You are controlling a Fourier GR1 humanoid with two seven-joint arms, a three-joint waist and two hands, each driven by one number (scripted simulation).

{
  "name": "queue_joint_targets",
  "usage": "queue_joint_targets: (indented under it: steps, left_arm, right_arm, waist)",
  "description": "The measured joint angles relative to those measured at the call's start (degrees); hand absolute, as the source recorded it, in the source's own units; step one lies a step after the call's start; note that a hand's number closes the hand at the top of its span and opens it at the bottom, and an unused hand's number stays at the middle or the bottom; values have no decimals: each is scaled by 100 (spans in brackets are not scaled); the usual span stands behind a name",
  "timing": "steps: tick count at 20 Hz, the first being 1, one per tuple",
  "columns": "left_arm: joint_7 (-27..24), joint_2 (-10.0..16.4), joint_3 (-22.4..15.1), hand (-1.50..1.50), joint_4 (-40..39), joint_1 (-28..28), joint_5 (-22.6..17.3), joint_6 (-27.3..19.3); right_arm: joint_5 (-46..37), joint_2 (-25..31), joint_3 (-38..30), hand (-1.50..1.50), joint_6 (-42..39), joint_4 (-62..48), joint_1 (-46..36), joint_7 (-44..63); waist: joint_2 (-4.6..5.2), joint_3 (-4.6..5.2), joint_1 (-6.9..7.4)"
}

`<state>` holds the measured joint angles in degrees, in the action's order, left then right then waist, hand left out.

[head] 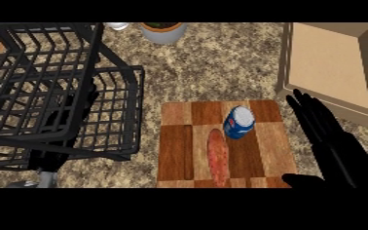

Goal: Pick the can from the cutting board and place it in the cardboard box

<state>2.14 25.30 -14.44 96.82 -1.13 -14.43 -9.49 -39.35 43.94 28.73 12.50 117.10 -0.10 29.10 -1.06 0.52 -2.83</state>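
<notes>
A blue can [238,122] with a silver top stands upright on the wooden cutting board [179,146], near its far right part. My right hand [327,136] is at the board's right edge, fingers straight and pointing away, thumb spread low toward the board; it is open and a short way right of the can, not touching it. The cardboard box [327,63] lies open at the upper right, just beyond the hand. My left hand is hidden behind the wire rack at the left.
A reddish sausage-shaped item [218,156] lies lengthwise on the board just in front of the can. A black wire dish rack [64,92] fills the left side. A white pot with soil [163,30] stands at the back.
</notes>
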Motion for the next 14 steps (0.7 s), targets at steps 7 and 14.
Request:
queue_joint_targets:
  steps: [7, 14]
  left_arm:
    - [-47, -2, -69, 0, -57, -140, 29, 53]
    - [-85, -73, -139, 0, -190, -318, 87, 140]
  right_arm:
    - [378, -134, 446, -150, -1656, 1362, -271, 1930]
    - [580, -1031, 733, -150, -2276, 1327, -917, 2985]
  waist:
    - [44, 11, 132]
    - [59, -6, 292]
